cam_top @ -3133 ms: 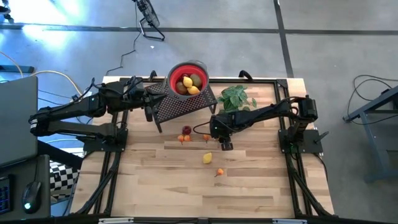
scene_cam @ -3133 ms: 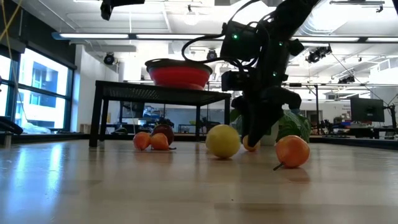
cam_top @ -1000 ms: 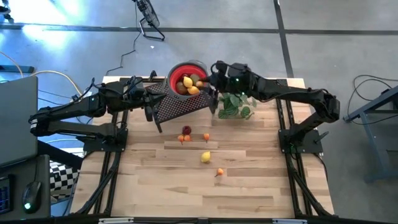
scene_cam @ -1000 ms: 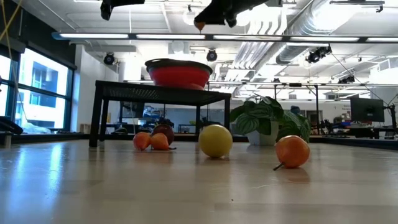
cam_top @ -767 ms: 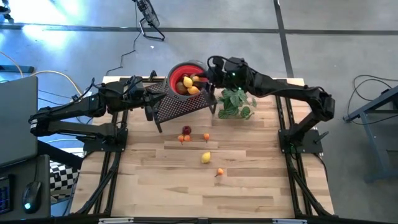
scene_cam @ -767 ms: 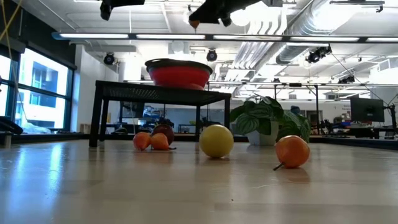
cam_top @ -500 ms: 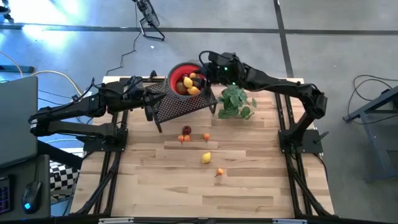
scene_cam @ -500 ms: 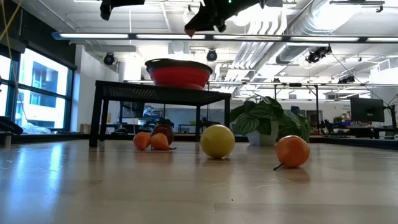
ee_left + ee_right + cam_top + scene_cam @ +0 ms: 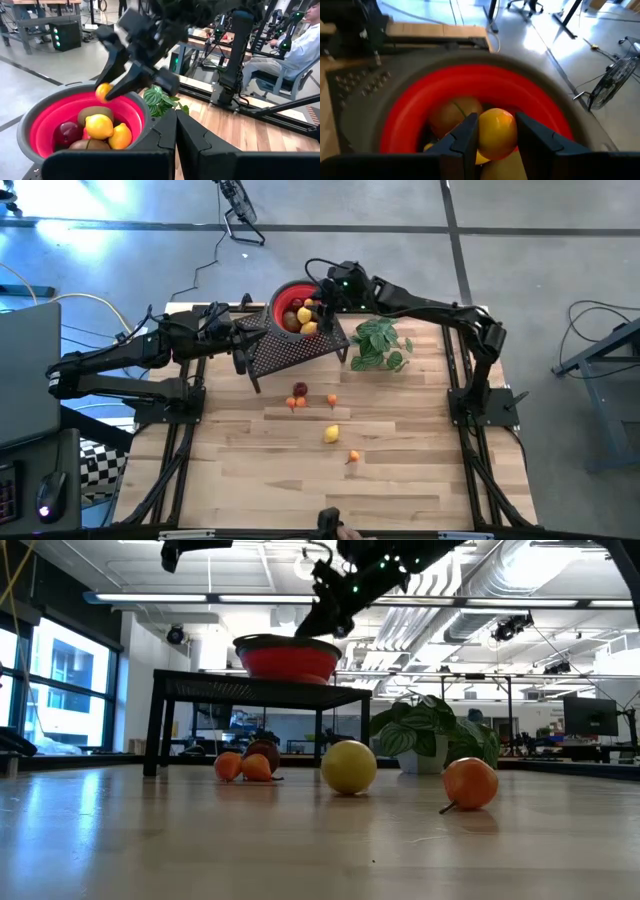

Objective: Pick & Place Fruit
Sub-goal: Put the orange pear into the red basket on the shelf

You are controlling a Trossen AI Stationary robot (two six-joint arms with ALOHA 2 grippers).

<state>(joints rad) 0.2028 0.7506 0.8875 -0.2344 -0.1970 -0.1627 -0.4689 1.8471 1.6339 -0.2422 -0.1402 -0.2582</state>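
Bowl on stand, loose fruit in front

The bowl sits on a perforated stand at the worktop's rear, plant to its right; six fruits lie before the stand.

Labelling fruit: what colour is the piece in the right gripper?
Orange fruit, held in the right gripper; clearest in the right wrist view.

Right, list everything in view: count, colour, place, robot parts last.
Bowl: one, red inside with a grey rim, on the black perforated stand at the table's far edge.
Fruit in the bowl: several, yellow, dark red and brownish-green.
Orange ball: one, held over the bowl.
Loose fruit on the table: six, one yellow, one dark red, four orange.
Plant: one, green, beside the stand.
Person: one, seated beyond the table.
Left gripper: jaws shut, beside the stand.
Right gripper: jaws closed on the orange ball.
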